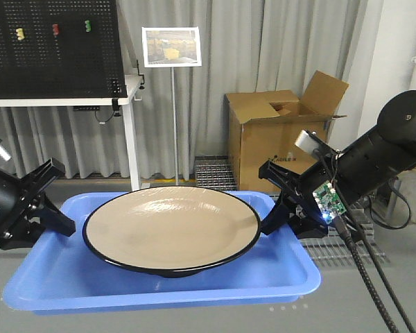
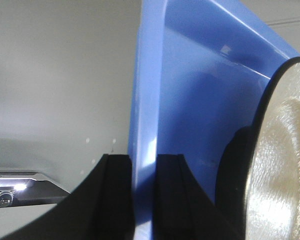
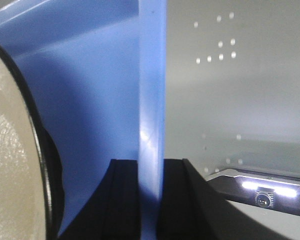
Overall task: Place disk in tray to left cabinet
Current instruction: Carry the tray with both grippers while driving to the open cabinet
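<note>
The tan disk (image 1: 172, 225) with a black rim lies in the blue tray (image 1: 48, 281), nearly filling it. My left gripper (image 1: 50, 222) is shut on the tray's left rim (image 2: 145, 130); one black finger sits on each side of the rim. My right gripper (image 1: 281, 208) is shut on the tray's right rim (image 3: 151, 100) in the same way. The disk's edge shows in the left wrist view (image 2: 280, 160) and in the right wrist view (image 3: 10, 150). The tray is held above the grey floor. The left cabinet is out of view.
An open cardboard box (image 1: 281, 135) stands behind on the right. A white table with a black pegboard (image 1: 52, 48) is at the back left, its leg (image 1: 132, 142) near the tray. A sign stand (image 1: 173, 104) stands behind the tray. A camera with a lit strip shows below in both wrist views.
</note>
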You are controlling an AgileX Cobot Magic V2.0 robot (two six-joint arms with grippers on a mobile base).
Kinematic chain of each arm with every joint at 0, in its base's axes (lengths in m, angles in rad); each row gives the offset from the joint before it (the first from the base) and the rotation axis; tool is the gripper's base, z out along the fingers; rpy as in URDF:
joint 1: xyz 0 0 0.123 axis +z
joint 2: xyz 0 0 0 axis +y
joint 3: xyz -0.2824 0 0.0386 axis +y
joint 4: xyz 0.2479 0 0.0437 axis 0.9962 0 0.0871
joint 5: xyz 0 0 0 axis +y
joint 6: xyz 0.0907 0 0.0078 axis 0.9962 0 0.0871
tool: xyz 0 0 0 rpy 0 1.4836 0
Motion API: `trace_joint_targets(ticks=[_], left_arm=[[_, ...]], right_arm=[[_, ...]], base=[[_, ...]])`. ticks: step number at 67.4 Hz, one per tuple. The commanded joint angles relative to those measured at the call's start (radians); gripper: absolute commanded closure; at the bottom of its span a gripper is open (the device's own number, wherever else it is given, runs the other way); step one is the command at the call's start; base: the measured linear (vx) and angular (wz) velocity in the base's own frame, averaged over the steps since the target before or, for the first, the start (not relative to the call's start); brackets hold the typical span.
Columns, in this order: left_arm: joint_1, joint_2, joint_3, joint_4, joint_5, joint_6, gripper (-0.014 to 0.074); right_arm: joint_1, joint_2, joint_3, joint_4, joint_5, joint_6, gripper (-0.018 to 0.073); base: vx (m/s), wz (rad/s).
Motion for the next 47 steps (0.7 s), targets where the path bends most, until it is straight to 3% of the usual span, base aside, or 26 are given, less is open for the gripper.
trace_joint_targets(ticks=[1, 47], left_arm=[[-0.022, -0.053, -0.035, -0.175, 0.022, -0.022, 0.0596], [-0.022, -0.053, -0.035, -0.174, 0.022, -0.022, 0.0596]], right_arm=[[0.018, -0.06, -0.037, 0.15, 0.02, -0.001, 0.0564], [0.018, -0.06, -0.037, 0.15, 0.02, -0.001, 0.0564]], base=[[0.65, -0.04], [0.62, -0.04]])
